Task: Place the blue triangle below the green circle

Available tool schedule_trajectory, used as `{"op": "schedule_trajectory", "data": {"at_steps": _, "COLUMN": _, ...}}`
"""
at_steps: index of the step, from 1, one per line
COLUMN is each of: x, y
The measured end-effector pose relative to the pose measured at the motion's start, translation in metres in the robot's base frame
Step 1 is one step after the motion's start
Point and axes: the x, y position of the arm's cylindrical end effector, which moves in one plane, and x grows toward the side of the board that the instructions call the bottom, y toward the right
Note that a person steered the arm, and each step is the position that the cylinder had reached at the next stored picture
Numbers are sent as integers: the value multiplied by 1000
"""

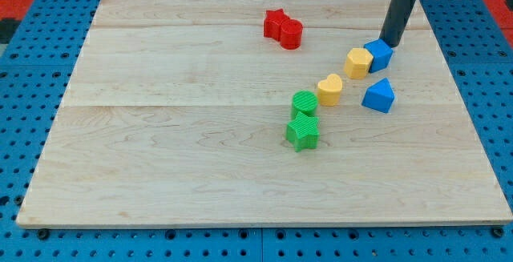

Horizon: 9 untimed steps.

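Observation:
The blue triangle (379, 96) lies right of the board's middle. The green circle (304, 102) sits to its left, with a yellow heart (329, 90) between them. My tip (389, 44) comes down from the view's top right and ends right behind a blue cube (378, 54), touching or nearly touching it. The tip is above the blue triangle in the view, with the blue cube between them.
A green star (302, 132) touches the green circle from below. A yellow hexagon block (358, 62) sits against the blue cube's left side. A red star (275, 24) and a red circle (291, 34) sit together near the top. The wooden board (160, 134) lies on a blue pegboard.

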Motion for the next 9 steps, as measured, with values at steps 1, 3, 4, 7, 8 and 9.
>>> {"op": "schedule_trajectory", "data": {"at_steps": 1, "x": 19, "y": 30}}
{"op": "schedule_trajectory", "data": {"at_steps": 3, "x": 98, "y": 1}}
{"op": "schedule_trajectory", "data": {"at_steps": 4, "x": 103, "y": -30}}
{"op": "schedule_trajectory", "data": {"at_steps": 7, "x": 176, "y": -90}}
{"op": "schedule_trajectory", "data": {"at_steps": 8, "x": 184, "y": -116}}
{"op": "schedule_trajectory", "data": {"at_steps": 9, "x": 185, "y": -152}}
